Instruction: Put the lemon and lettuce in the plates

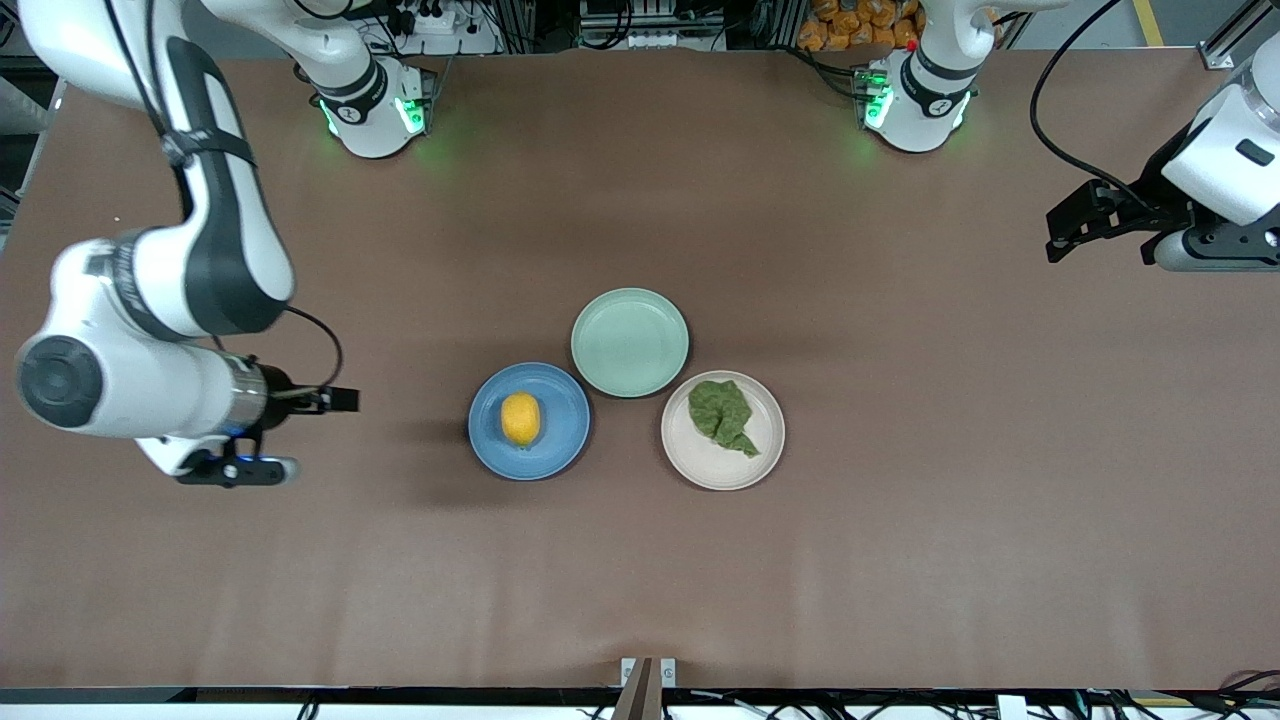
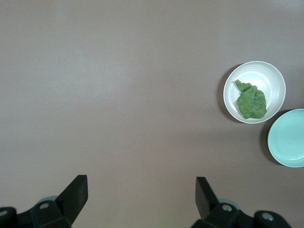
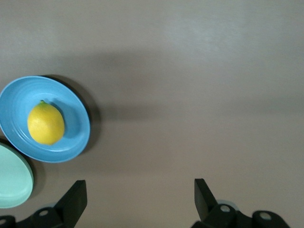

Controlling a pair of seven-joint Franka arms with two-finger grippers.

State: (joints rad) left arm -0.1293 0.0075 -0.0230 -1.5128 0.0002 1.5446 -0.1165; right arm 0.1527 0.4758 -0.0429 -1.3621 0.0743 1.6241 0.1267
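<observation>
The yellow lemon [image 1: 520, 418] [image 3: 45, 123] lies in the blue plate [image 1: 560, 445] [image 3: 76, 137]. On the beige-white plate [image 1: 700, 468] [image 2: 273, 78] rests the dark green lettuce [image 1: 722, 414] [image 2: 251, 101]. My right gripper [image 1: 340, 400] [image 3: 140, 192] hangs open and empty above bare table, off the blue plate toward the right arm's end. My left gripper [image 1: 1065, 235] [image 2: 141, 190] is open and empty too, high over bare table at the left arm's end, well away from the beige-white plate.
An empty pale mint-green plate [image 1: 629, 342] [image 2: 287, 137] [image 3: 12, 178] sits farther from the front camera than the other two plates and close against both. Brown table [image 1: 900, 520] stretches around the group.
</observation>
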